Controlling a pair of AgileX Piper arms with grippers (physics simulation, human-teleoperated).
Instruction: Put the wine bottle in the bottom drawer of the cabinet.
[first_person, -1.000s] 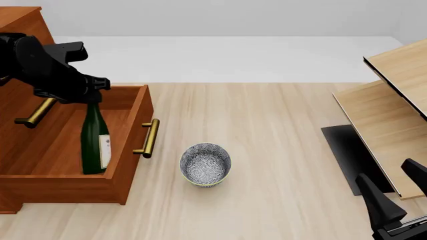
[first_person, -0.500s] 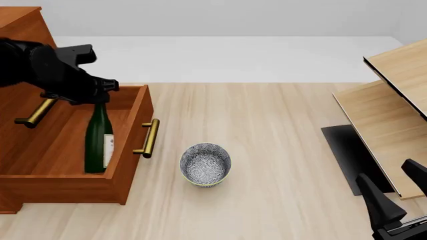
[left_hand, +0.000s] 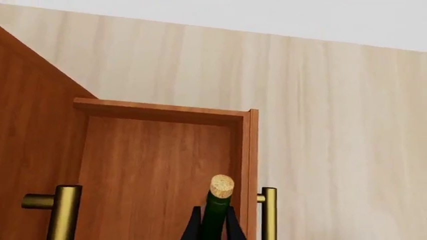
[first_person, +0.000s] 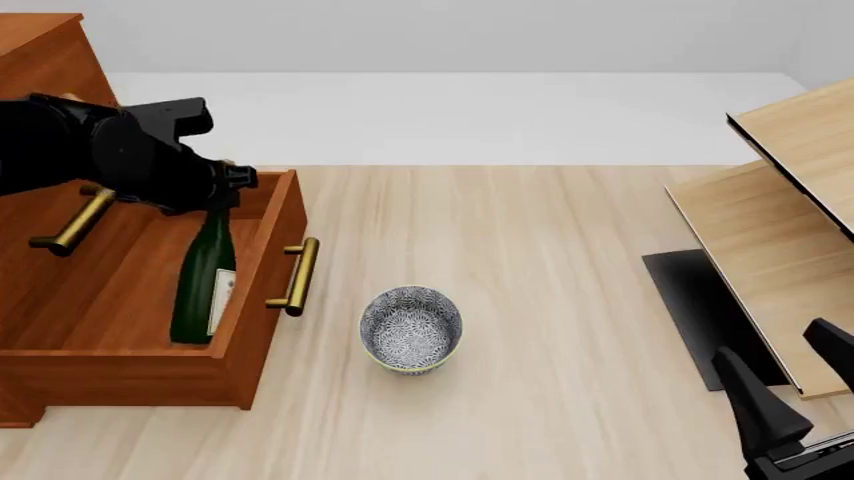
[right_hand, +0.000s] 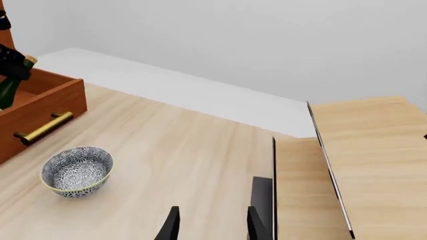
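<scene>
Inside the pulled-out bottom drawer of the reddish-brown cabinet stands the wine bottle, dark green glass with a white paper label and a gold-tan cap, its base on the drawer floor and its neck tilted toward the drawer's brass-handled front. The left end effector pinches the neck just below the cap. On the pale worktop beside the drawer sits a grey speckled bowl. The right end effector, near a light-wood shelf unit, is spread and holds nothing.
</scene>
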